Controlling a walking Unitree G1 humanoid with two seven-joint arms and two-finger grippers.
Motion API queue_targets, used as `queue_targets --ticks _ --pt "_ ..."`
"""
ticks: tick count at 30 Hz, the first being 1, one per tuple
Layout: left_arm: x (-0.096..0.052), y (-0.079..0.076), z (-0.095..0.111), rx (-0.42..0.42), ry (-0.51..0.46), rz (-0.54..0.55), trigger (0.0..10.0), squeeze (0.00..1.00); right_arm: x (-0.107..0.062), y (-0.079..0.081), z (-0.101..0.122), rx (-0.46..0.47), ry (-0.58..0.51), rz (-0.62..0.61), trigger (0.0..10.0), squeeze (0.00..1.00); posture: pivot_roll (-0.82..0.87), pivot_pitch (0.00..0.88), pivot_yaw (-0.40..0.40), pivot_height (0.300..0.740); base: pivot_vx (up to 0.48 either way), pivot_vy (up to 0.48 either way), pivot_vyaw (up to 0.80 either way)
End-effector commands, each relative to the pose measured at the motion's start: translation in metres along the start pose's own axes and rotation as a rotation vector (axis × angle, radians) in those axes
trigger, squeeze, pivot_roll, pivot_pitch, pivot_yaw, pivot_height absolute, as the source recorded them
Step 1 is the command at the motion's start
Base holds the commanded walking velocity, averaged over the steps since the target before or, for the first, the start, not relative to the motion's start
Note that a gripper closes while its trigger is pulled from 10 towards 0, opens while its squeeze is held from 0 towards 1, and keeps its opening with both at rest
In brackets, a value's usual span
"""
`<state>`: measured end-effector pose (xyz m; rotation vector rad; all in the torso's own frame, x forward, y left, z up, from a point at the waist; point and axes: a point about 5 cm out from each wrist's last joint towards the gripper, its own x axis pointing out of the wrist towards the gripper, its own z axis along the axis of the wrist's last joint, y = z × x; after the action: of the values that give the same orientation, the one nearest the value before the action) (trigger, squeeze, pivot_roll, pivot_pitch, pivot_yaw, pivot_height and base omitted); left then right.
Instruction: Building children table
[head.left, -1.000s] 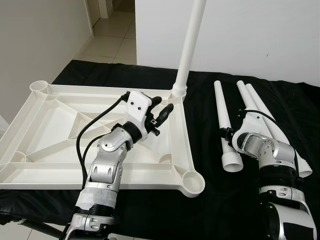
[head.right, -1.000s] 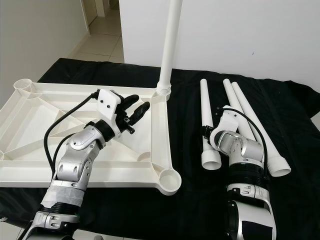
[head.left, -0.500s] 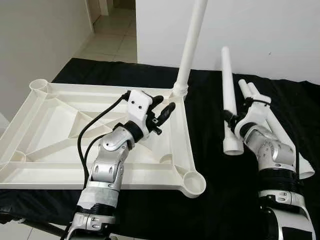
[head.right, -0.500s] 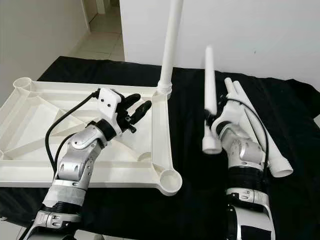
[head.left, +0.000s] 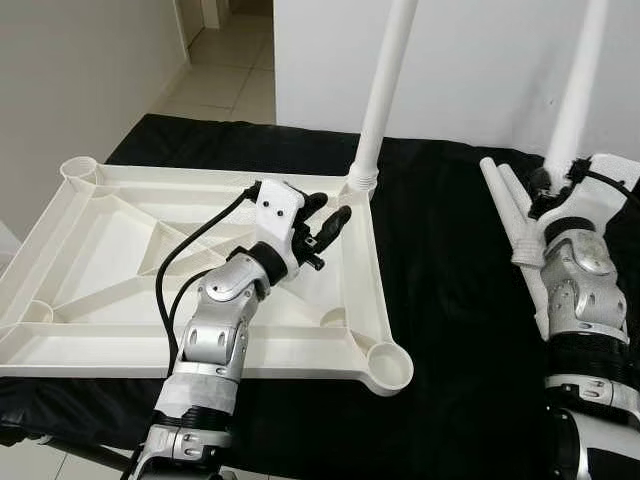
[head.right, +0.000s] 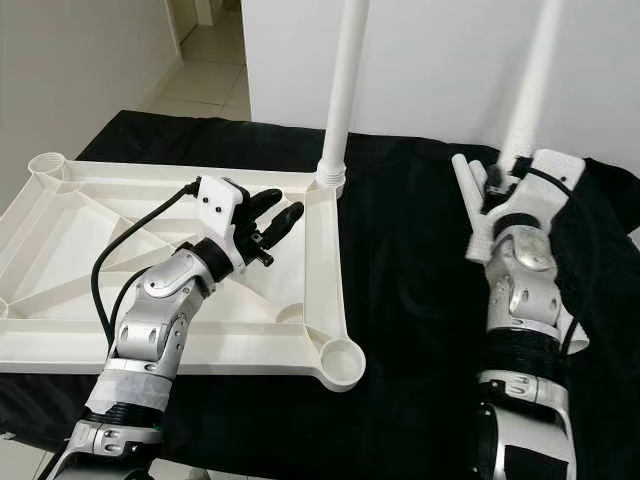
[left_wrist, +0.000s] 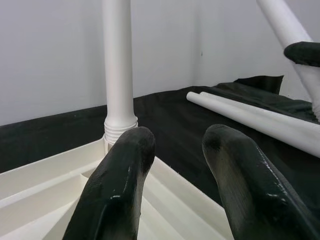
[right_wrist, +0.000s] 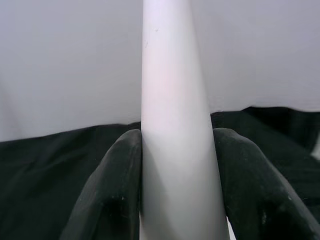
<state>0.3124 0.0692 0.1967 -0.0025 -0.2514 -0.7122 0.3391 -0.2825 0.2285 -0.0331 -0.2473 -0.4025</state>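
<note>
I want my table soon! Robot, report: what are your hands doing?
Right gripper shut on second leg, held upright. Left gripper open over upturned tabletop. First leg stands in far corner socket. Two spare legs lie on black cloth.

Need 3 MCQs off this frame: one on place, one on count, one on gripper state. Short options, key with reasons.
1. Where does the fitted leg stand on the tabletop?
A. In the far corner socket nearest the loose legs
B. In the near corner socket by the left arm
C. In the middle of the panel

2. How many legs lie loose on the black cloth?
A. None
B. Two
C. Four

3. What state is the right gripper in?
A. Open over the cloth
B. Shut on a held leg
C. Shut on the tabletop rim

Key:
1 A: the post rises from the far socket on the side toward the loose legs.
2 B: two tubes lie side by side beside the right arm.
3 B: the right wrist view shows both fingers pressed against a white tube, held upright.

The left gripper hovers open over the tabletop.
</note>
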Motion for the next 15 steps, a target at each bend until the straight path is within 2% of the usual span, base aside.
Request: queue_targets --ticks 1,4,9,10,13,15 --pt "-0.002 0.005 0.002 -0.002 -0.005 0.101 10.0 0.00 -0.001 -0.005 0.003 -0.049 -0.041 -0.034 10.0 0.00 -0.04 0.051 -0.002 0.740 0.000 0.000 0.00" --pt "-0.005 0.004 0.002 -0.005 0.004 0.098 10.0 0.00 -0.004 -0.010 0.006 -0.103 -0.109 -0.079 10.0 0.00 -0.02 0.065 0.009 0.740 0.000 0.000 0.00" --pt "-0.007 0.004 0.002 -0.010 0.011 0.098 10.0 0.00 -0.007 -0.015 0.005 -0.169 -0.142 -0.138 10.0 0.00 -0.02 0.072 0.016 0.740 0.000 0.000 0.00" --pt "-0.008 0.003 0.002 -0.013 0.016 0.097 10.0 0.00 -0.010 -0.018 0.005 -0.229 -0.171 -0.179 10.0 0.00 -0.01 0.077 0.024 0.740 0.000 0.000 0.00" --pt "-0.009 0.002 0.002 -0.021 0.018 0.093 10.0 0.00 -0.012 -0.021 0.004 -0.262 -0.182 -0.198 10.0 0.00 -0.01 0.079 0.029 0.740 0.000 0.000 0.00" --pt "-0.010 0.000 0.002 -0.027 0.023 0.087 10.0 0.00 -0.014 -0.028 0.006 -0.310 -0.218 -0.261 10.0 0.00 -0.01 0.083 0.038 0.740 0.000 0.000 0.00"
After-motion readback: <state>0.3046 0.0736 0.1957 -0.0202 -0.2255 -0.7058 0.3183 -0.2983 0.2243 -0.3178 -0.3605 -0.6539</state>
